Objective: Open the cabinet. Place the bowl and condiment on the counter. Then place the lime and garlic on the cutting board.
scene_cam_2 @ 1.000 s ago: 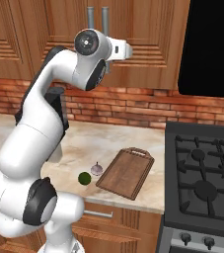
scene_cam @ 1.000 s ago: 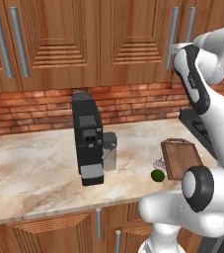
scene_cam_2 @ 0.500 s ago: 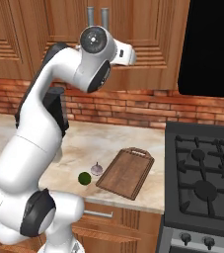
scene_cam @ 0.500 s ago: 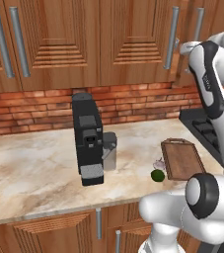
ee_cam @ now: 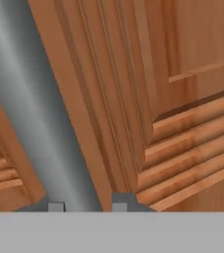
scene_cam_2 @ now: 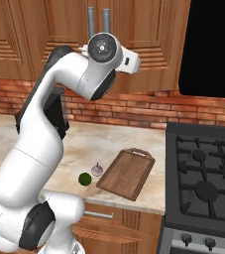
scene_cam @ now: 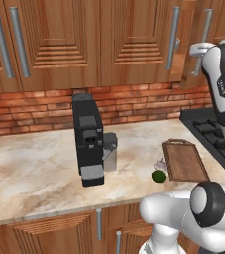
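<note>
On the counter (scene_cam_2: 134,136) the lime (scene_cam_2: 85,178) and garlic (scene_cam_2: 97,170) lie just beside the cutting board (scene_cam_2: 126,173), not yet on it. Farther up, the gripper (ee_cam: 84,206) straddles a handle (ee_cam: 44,123) of the cabinet (scene_cam: 139,39), jaws slightly apart; whether they clamp it I cannot tell. The doors look barely opened, so nearly everything remains.

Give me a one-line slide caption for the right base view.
White arm raised to the wooden cabinet handles, with lime and garlic resting on the counter beside the cutting board.

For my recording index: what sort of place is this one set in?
A rendered home kitchen, it seems: wooden wall cabinets with bar handles over a brick backsplash, a marbled stone counter carrying a coffee machine and cutting board, and a gas stove beside it.
</note>
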